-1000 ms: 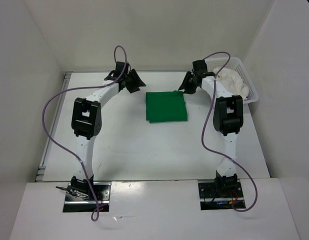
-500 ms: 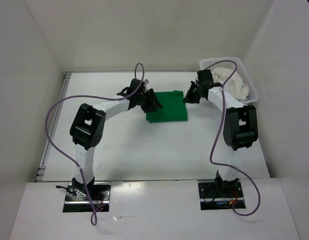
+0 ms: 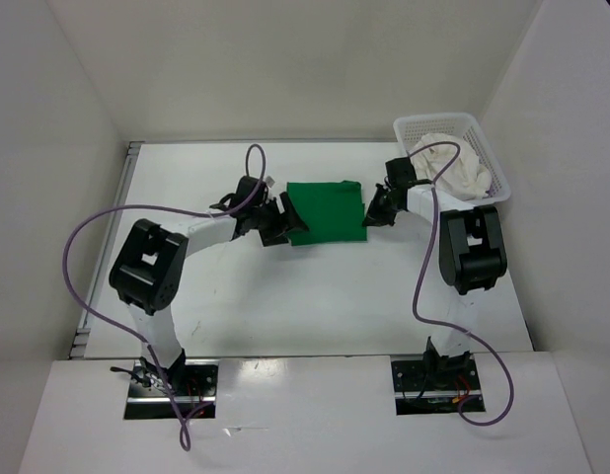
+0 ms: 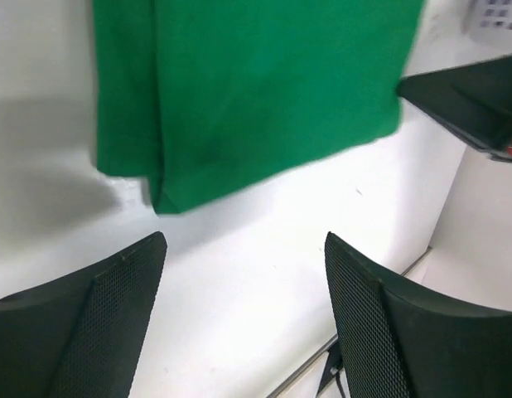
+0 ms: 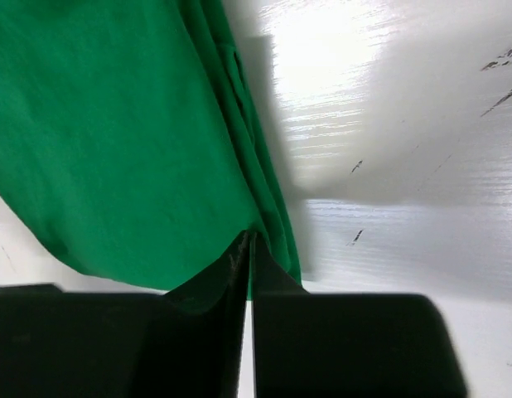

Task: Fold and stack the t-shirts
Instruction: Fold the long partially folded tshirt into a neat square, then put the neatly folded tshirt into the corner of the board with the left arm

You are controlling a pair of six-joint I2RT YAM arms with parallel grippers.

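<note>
On the table, the right gripper is now shut beside the green t-shirt; the left gripper is spreading wider alongside.

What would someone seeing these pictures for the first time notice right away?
A bright green folded t-shirt lies in the middle of the white table. The left tool stands open by its left near corner, the right tool shut at its right edge. Far right, a white mesh basket holds bunched white cloth.

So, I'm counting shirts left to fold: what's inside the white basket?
Crumpled white cloth fills the basket; anything underneath it is covered, so I cannot tell.
</note>
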